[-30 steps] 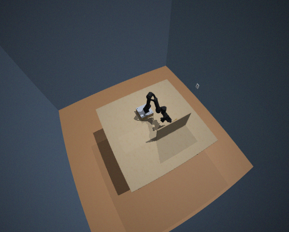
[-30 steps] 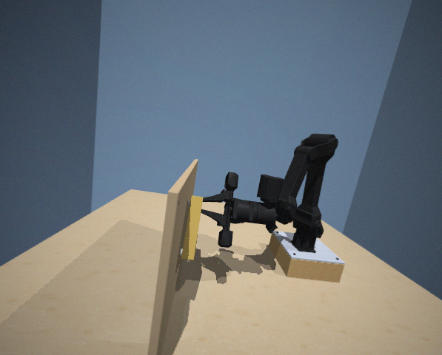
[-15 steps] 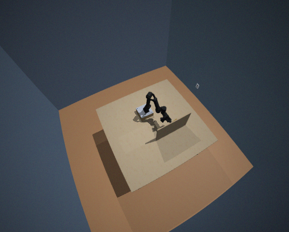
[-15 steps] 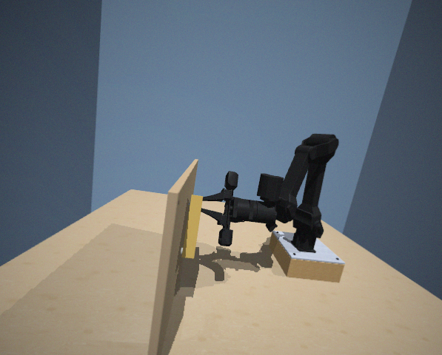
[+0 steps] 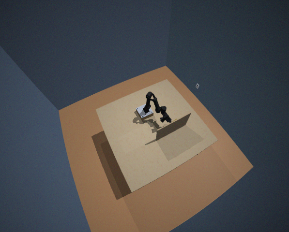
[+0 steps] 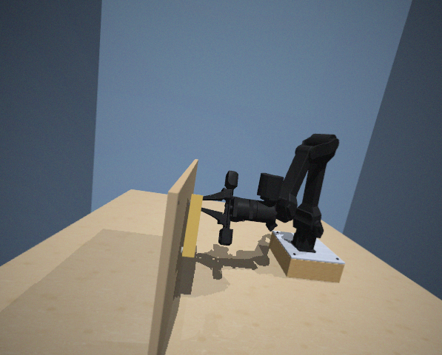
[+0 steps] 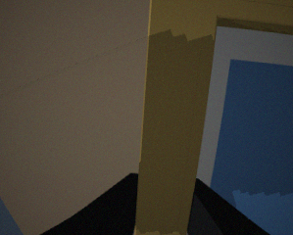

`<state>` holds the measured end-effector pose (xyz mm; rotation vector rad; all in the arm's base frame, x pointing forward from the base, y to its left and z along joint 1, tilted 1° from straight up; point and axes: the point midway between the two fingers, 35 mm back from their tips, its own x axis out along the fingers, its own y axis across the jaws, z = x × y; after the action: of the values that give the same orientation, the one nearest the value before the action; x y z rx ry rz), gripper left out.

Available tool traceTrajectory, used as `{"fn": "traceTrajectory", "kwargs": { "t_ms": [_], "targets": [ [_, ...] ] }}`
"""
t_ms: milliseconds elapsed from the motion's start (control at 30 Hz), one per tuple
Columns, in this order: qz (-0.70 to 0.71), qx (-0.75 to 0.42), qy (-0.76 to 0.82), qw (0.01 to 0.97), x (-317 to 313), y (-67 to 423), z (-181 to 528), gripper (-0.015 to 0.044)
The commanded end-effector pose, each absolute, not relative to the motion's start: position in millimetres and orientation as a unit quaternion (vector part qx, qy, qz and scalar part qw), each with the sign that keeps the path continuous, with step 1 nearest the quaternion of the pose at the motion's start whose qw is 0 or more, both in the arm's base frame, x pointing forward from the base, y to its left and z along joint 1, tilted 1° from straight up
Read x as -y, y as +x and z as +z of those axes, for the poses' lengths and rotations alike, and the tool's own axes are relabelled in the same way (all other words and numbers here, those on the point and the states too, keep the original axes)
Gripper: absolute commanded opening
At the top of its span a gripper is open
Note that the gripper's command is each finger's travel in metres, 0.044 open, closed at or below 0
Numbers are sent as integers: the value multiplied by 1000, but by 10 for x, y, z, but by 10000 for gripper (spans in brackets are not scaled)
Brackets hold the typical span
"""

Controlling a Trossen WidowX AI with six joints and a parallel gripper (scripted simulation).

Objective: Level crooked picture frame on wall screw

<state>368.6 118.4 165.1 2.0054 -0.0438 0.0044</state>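
Wrist view: the gripper has its two dark fingers pinched on either side of the picture frame's yellow side bar, one on the outer edge, one on the inner, over the pale mat and blue picture.
Claw opening: narrow, clamped on the frame bar.
Frame location: hanging flat against the upright wall board, on the side facing the robot; its lower end sits just above the table.
Arm pose: the arm rises from its base block, folds sharply at the elbow, and the forearm reaches roughly level toward the board.
Top view: too small to show the grip.
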Motion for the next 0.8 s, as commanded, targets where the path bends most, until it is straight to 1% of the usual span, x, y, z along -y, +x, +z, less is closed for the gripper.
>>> {"fn": "traceTrajectory", "kwargs": {
  "t_ms": [0,767],
  "targets": [
    [7,19,845,534,-1192,3685,1675,0],
    [7,19,845,534,-1207,3684,1694,0]
  ]
}}
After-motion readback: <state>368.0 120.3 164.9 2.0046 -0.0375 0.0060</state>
